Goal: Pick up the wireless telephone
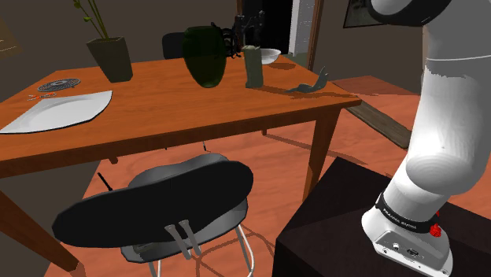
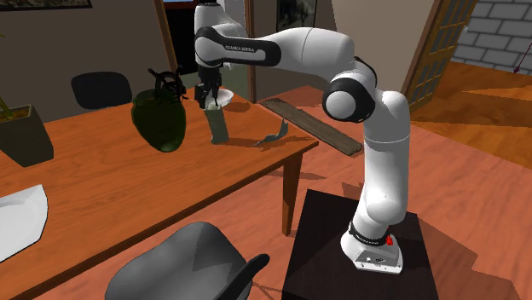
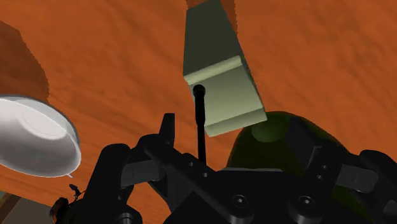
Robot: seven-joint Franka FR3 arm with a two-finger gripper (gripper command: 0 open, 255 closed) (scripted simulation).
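Note:
The wireless telephone (image 1: pixel 252 68) is a pale grey-green handset standing upright on the wooden table (image 1: pixel 197 118), with a thin black antenna (image 3: pixel 200 121) at its top. It stands next to a dark green vase (image 1: pixel 205 55). My black gripper (image 1: pixel 249 27) hangs just above the phone's top end. In the second exterior view the gripper (image 2: pixel 209 95) sits directly over the phone (image 2: pixel 217 126). In the wrist view the gripper (image 3: pixel 235 137) is open, fingers apart and touching nothing, with the phone (image 3: pixel 219 79) beyond them.
A white bowl (image 1: pixel 269 55) sits just behind the phone. A curved grey piece (image 1: pixel 311 83) lies near the table corner. A white plate (image 1: pixel 59 110), a dark disc (image 1: pixel 57 84) and a planter (image 1: pixel 110 57) stand further along. A dark chair (image 1: pixel 157 201) is by the table's near edge.

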